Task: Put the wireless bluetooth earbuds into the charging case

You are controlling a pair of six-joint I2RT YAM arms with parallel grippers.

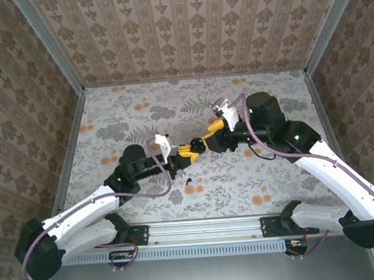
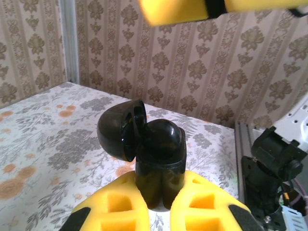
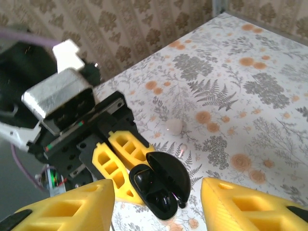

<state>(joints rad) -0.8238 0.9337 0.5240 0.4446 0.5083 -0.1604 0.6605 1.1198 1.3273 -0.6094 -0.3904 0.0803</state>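
My left gripper [image 2: 161,182] is shut on the black charging case [image 2: 161,159], which it holds above the table with the lid [image 2: 120,130] swung open. My right gripper [image 3: 158,188] hovers just over the open case [image 3: 149,185], its yellow fingers [image 3: 72,207] spread wide and holding nothing. A glossy rounded black shape [image 3: 164,199] sits in one well of the case; I cannot tell whether it is an earbud. One small black earbud [image 1: 188,180] lies on the table, nearer the arm bases than the two grippers [image 1: 189,148].
Wallpapered walls close off the floral table [image 1: 141,111] on three sides. An aluminium rail [image 1: 205,226] runs along the near edge between the arm bases. A pale round spot [image 3: 174,126] lies on the table beyond the case.
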